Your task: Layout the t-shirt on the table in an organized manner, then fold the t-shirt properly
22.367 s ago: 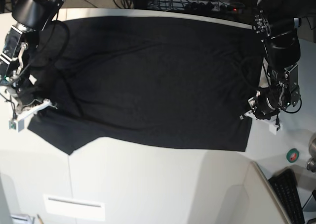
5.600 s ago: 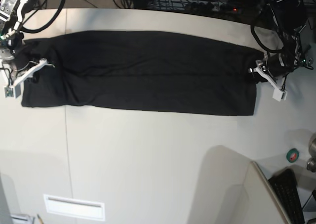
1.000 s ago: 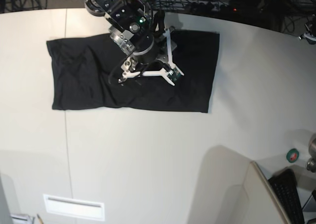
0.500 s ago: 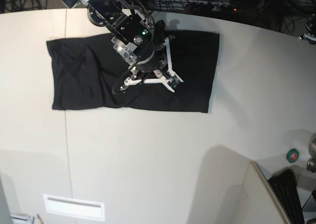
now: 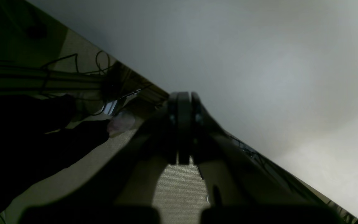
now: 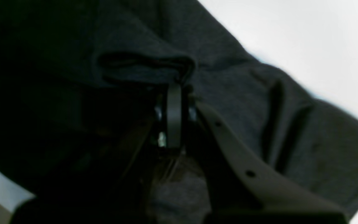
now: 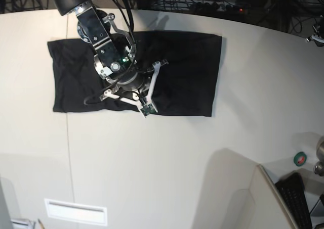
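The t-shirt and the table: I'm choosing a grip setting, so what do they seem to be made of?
The t-shirt: soft black knit cloth, matte; it creases and bunches into a ridge at the right gripper, whose jaws are shut on a fold. Probably cotton jersey, though the fibre can't be told.
The table: smooth off-white matte top, likely laminate; only a faint sheen.

t-shirt [image 7: 187, 72] on table [image 7: 152, 163] | right hand [image 7: 132, 94] over its front edge

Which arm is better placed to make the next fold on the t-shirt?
Probably the right. The right gripper is shut on a pinch of the t-shirt, while the left gripper hangs shut past the table edge.
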`<state>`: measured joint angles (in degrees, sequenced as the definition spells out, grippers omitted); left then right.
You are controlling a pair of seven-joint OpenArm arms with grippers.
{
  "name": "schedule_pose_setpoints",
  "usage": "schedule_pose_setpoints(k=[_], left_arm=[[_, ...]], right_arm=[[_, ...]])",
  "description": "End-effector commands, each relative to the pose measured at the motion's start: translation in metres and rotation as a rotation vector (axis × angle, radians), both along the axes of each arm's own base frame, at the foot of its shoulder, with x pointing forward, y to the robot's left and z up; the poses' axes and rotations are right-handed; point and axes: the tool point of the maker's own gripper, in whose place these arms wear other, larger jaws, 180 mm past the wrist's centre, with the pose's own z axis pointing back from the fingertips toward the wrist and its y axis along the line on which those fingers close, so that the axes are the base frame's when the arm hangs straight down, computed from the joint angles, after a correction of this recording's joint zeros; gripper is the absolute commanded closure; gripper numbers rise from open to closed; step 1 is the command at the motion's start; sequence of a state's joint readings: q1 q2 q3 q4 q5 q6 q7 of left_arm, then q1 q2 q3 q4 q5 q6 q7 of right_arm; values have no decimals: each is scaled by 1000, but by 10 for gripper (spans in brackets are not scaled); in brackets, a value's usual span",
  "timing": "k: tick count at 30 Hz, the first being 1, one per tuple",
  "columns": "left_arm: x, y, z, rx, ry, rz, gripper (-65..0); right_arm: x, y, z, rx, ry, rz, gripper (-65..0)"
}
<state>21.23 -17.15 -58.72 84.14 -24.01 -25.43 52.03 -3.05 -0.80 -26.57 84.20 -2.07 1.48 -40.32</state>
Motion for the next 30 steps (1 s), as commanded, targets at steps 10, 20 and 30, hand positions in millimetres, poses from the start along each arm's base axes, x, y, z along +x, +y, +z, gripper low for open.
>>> schedule_pose_setpoints(k=[10,20,30], left_arm=[[5,9,11,34,-18,-7,0],[-6,11,-3,-4,5,24,0],[-5,8,-3,-7,2,14,0]], right_arm=[[7,-18,17,74,15,-209,-324],[-38,44,52,164,-88,6,0],[9,-71,53,147,-207,-377,0]])
